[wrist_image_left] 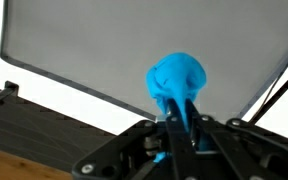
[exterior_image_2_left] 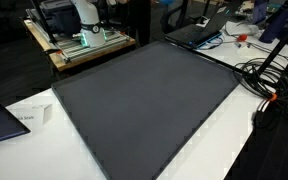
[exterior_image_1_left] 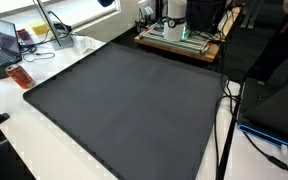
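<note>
- The claw (wrist_image_left: 176,120) enters the wrist view from the bottom edge. Its dark fingers (wrist_image_left: 167,128) stand close together, nipped in on the lower end of a blue lump (wrist_image_left: 177,78).
- The blue lump looks soft and crumpled; what it is made of cannot be told. Its rounded upper part bulges out beyond the fingertips, while a narrower strip of it runs down between them, so it is gripped by its tail end rather than its middle.
- The lump touches nothing but the claw. It hangs clear of the dark grey mat (wrist_image_left: 134,45), which lies well beyond it in the wrist view.
- In that view the lump sits over the mat, just inside its near edge, where the mat meets the white table (wrist_image_left: 54,95).
- The lump, but not the claw, shows at the top edge of the exterior views; of the robot only the white base (exterior_image_1_left: 174,15) (exterior_image_2_left: 84,18) is seen, on a wooden platform at the far end of the mat (exterior_image_1_left: 124,100) (exterior_image_2_left: 149,100).
- Around the mat: a laptop (exterior_image_1_left: 6,40) and a small orange thing (exterior_image_1_left: 20,75) near one corner, and a tangle of black cables (exterior_image_2_left: 264,75) beside another edge.
</note>
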You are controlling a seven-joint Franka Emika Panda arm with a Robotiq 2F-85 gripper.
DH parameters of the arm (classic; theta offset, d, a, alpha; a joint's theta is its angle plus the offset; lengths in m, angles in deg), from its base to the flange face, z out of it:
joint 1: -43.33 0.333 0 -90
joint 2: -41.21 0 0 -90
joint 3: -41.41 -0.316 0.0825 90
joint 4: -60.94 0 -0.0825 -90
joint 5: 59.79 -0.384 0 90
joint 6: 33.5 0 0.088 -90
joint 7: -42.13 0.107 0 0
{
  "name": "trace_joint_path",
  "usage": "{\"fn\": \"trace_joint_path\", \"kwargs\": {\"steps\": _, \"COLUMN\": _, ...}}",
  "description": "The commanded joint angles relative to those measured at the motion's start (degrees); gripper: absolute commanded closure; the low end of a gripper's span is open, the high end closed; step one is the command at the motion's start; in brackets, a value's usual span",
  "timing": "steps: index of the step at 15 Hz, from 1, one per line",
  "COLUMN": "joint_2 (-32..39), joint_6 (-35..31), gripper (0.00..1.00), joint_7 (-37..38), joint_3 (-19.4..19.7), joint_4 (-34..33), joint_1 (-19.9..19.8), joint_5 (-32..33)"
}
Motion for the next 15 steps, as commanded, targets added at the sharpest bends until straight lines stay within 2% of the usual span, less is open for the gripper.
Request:
{"fn": "trace_joint_path", "kwargs": {"steps": 1, "joint_2": -2.04, "joint_6": 2.71, "gripper": 0.56, "joint_7": 2.34, "joint_3": 0.71, "joint_4": 0.88, "joint_1": 1.11, "joint_5": 2.71}}
{"fn": "trace_joint_path", "kwargs": {"steps": 9, "joint_2": -2.32, "joint_6": 11.30, "gripper": 0.02, "joint_7": 1.99, "joint_3": 0.65, "joint_4": 0.12, "joint_1": 1.58, "joint_5": 3.09}}
{"fn": "trace_joint_path", "kwargs": {"steps": 11, "joint_2": -2.23, "joint_6": 12.82, "gripper": 0.00, "joint_7": 2.61, "joint_3": 0.52, "joint_4": 0.00, "joint_1": 1.76, "joint_5": 3.93}}
{"fn": "trace_joint_path", "kwargs": {"steps": 15, "joint_2": -2.60, "joint_6": 11.07, "gripper": 0.00, "joint_7": 6.64, "joint_3": -0.11, "joint_4": 1.19, "joint_1": 2.51, "joint_5": 8.05}}
